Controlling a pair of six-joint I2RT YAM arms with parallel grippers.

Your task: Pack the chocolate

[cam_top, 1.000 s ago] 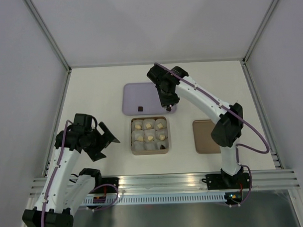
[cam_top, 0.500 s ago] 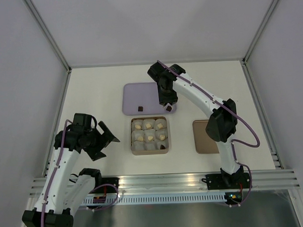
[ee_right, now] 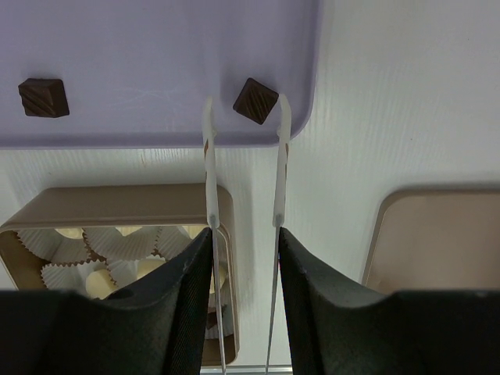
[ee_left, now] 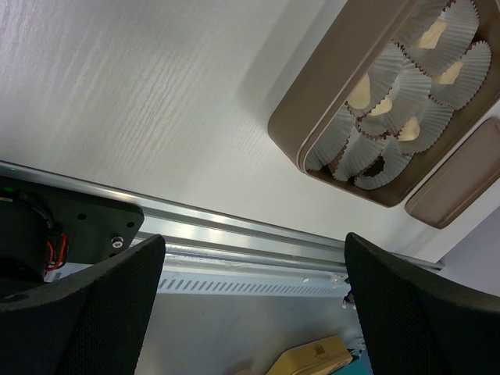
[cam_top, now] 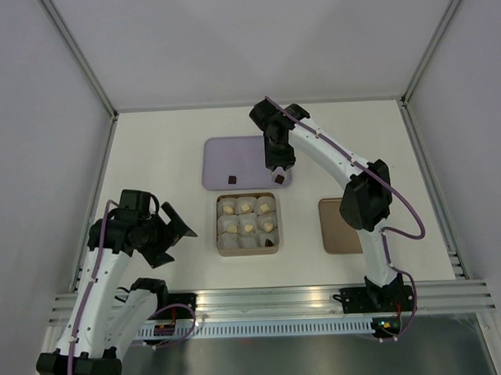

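Since nothing lies between its fingers, left gripper [ee_left: 254, 258]: judged spread wide and idle, held above the surface toward the near-left corner.
box [cam_top: 217, 226]: set mid-surface, lined with paper cups [cam_top: 236, 244]; pale chocolates [cam_top: 245, 207] are seen in the farther cups, and a dark piece [cam_top: 269, 244] in the near-right cup.
lid [cam_top: 338, 225]: laid just beside the box, toward the right edge.
right gripper [ee_right: 242, 312]: clamped on the tongs [ee_right: 208, 172], whose tips stand apart.
tray [cam_top: 233, 151]: placed beyond the box, toward the far edge.
dark square [ee_right: 255, 100]: at the tray's near-right corner, straddled by the tong tips and, as far as can be told, not yet pinched.
second square [ee_right: 43, 98]: on the same tray, well apart.
step in hand: the pick-up of the dark square is judged to be under way.
next move: the tongs are to be squeezed gently, since the square is turned corner-on and could twist; it is then to be lifted and carried to an unfilled near cup.
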